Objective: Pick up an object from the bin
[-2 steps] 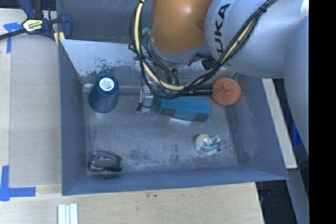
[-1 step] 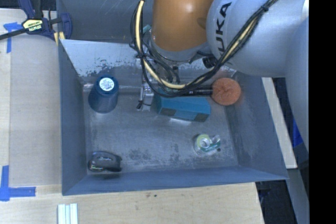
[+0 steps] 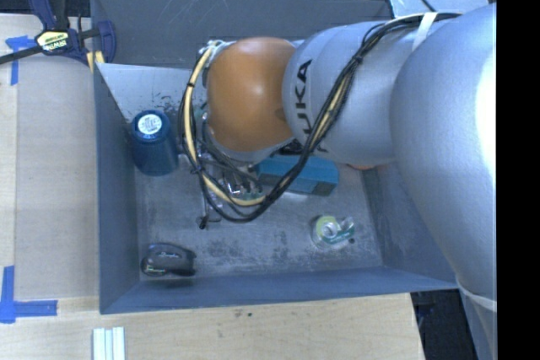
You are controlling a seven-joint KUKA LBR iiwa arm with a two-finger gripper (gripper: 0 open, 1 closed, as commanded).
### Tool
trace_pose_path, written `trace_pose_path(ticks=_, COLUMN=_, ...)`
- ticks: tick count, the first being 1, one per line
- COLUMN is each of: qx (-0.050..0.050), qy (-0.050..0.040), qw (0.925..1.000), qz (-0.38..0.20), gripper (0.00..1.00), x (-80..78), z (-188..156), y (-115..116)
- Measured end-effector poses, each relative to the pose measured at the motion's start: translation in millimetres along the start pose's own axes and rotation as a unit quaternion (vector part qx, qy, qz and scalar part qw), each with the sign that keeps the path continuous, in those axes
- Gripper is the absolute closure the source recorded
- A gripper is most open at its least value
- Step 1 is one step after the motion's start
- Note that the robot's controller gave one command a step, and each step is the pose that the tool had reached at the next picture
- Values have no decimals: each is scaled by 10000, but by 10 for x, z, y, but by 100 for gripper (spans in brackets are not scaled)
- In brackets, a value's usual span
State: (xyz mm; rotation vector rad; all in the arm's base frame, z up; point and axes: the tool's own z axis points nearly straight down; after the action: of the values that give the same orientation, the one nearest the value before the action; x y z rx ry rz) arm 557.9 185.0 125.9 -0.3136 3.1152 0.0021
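My gripper (image 3: 226,179) shows as a dark body under the wrist's orange cover, low over the bin's middle floor. A blue cylinder with a white round top (image 3: 153,143) stands upright just to its left, close to the left wall. A flat blue block (image 3: 310,175) lies just to its right, partly hidden under the arm. Whether the gripper touches either one is hidden.
A small black oblong thing (image 3: 168,260) lies in the front left corner. A clear, greenish crumpled piece (image 3: 332,231) lies at the front right. The arm and its cables cover the bin's right and back parts. Bare floor shows along the front.
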Motion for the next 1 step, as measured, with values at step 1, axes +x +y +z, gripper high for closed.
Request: trace_pose_path(ticks=1, qx=-6, qy=-13, qw=9999, qz=134, gripper=0, x=121, z=-105, y=251)
